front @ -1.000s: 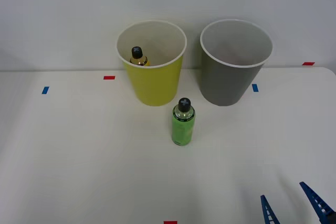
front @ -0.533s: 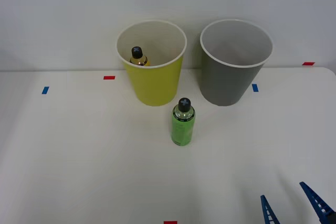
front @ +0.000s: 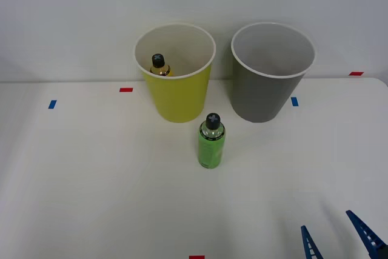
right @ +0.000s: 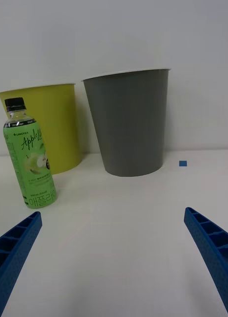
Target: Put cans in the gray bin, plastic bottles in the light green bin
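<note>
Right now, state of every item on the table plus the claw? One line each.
green bottle: upright on the table, black cap on, not yet binned
amber bottle: inside the light green bin, cap on
light green bin: upright, holds the amber bottle
gray bin: upright; no contents visible from here
right claw: open, empty, apart from the green bottle

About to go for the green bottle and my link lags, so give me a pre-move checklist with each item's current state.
1. Right hand open and empty: ok.
2. Green bottle upright on the table, apart from both bins: ok.
3. Free table between hand and bottle: ok.
4. Light green bin upright, amber bottle already inside, room left: ok.
5. Gray bin upright: ok; can inside: cannot tell.
</note>
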You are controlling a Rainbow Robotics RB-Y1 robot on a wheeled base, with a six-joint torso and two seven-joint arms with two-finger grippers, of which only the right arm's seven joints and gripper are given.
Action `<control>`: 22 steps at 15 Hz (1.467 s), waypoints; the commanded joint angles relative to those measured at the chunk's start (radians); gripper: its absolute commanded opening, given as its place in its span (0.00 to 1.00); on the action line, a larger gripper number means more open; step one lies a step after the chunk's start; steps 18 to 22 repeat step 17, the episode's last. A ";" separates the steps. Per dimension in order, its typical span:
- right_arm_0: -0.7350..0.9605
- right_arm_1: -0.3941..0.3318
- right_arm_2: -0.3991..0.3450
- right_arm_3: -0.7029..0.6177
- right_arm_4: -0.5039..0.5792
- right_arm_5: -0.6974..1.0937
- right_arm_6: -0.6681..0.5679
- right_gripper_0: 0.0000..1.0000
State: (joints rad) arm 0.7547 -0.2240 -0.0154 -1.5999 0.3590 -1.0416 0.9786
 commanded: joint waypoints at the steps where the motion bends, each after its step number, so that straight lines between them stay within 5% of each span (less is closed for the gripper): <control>1: 0.000 0.000 0.000 0.000 0.000 0.000 0.000 1.00; 22: 0.000 0.000 0.000 0.000 0.000 0.000 0.000 1.00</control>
